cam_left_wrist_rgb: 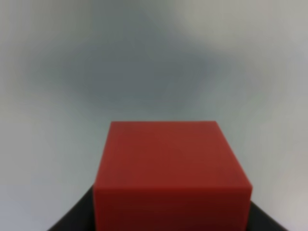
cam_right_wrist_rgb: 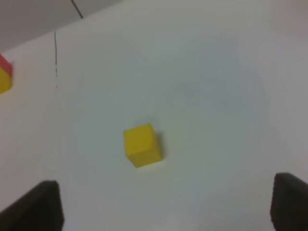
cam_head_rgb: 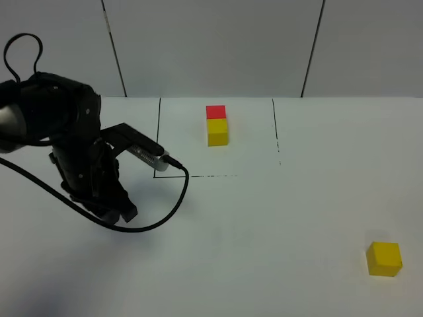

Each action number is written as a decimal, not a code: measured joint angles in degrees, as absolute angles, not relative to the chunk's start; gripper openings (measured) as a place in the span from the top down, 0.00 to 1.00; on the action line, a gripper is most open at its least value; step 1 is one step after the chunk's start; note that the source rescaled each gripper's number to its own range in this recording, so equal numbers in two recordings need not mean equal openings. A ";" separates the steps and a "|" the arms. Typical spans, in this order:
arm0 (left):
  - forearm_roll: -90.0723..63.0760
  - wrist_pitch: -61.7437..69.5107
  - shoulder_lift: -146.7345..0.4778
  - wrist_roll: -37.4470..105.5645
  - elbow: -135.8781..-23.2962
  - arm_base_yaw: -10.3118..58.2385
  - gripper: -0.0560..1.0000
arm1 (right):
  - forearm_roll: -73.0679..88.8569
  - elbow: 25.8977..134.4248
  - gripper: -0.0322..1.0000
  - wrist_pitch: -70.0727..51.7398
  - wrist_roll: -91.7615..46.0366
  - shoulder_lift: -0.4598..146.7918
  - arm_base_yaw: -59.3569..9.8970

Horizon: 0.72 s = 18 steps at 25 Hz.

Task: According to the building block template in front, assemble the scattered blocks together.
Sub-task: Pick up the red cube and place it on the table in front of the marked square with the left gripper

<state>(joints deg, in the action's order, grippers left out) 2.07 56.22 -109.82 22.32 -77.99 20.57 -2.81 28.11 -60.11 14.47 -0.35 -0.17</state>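
Clamping the red cube [cam_left_wrist_rgb: 168,168] between its jaws, the left gripper [cam_head_rgb: 120,211] is on the left side of the white table [cam_head_rgb: 277,224], well apart from the framed red-yellow template [cam_head_rgb: 217,125] at the back. The right gripper [cam_right_wrist_rgb: 163,201] is spread wide and empty, with the yellow cube [cam_right_wrist_rgb: 141,144] lying alone on the table beyond its fingers.

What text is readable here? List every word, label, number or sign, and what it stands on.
No readable text in any view.
Template pair: plain red and yellow faces, unmarked.
Loose yellow cube: blank.
Red cube: blank.
Black lines on the table: a drawn frame, no letters.
Silver fitting on the left arm: any marking too small to read.
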 joint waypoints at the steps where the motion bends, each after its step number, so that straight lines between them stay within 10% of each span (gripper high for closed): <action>1: 0.80 56.67 -110.02 25.07 -79.46 20.57 0.95 | -2.81 28.11 0.27 -60.11 14.47 -0.35 -0.17; 18: 6.91 67.75 -132.78 39.47 -115.77 35.22 0.95 | -2.81 28.11 0.27 -60.11 14.47 -0.35 -0.17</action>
